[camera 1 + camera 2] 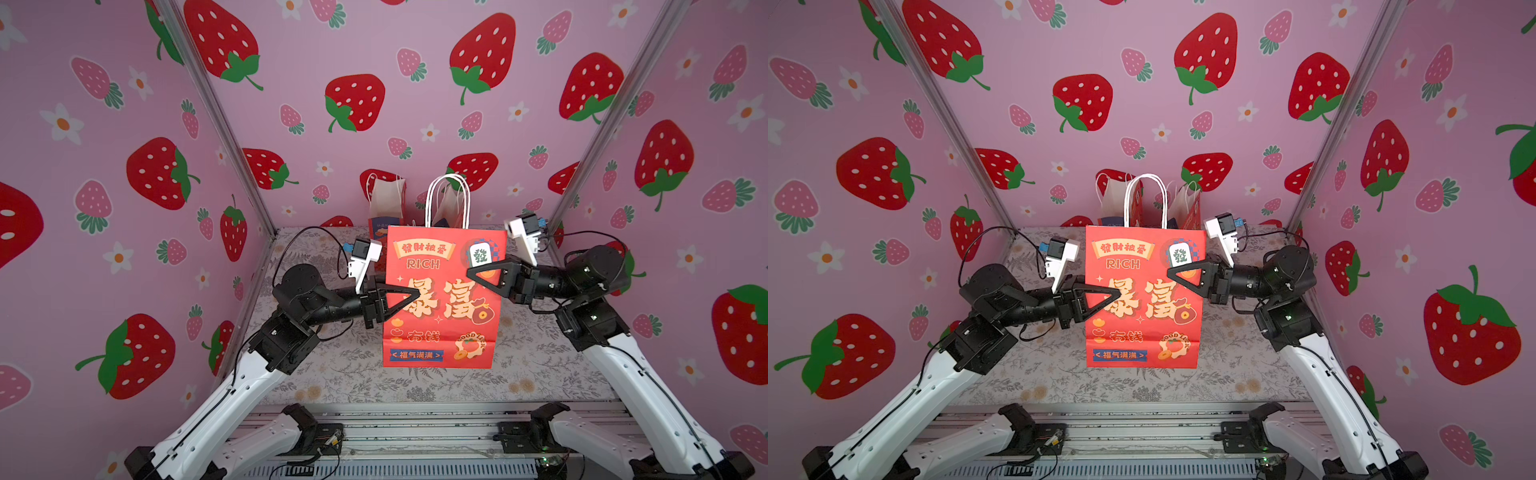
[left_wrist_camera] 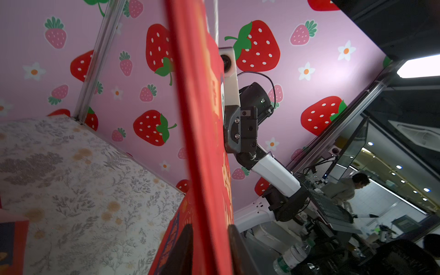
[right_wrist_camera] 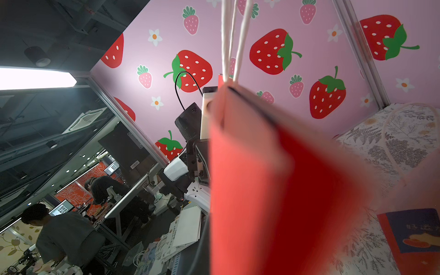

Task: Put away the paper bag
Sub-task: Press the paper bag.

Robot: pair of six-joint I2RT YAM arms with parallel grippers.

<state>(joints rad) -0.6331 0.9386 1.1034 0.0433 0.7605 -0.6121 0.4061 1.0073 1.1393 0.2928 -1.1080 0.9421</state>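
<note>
Left gripper (image 1: 409, 296) closing, right gripper (image 1: 473, 271) clamped, arms converging.

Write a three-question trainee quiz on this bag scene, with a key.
1. True or false: the flat red paper bag with white rope handles lies flat on the floral tabletop.
2. Which gripper is higher up on the bag: A left gripper, B right gripper?
3. Where do the other paper bags stand?

Key: 1 false, it is held upright. 2 B. 3 Behind it, by the back wall.
</note>
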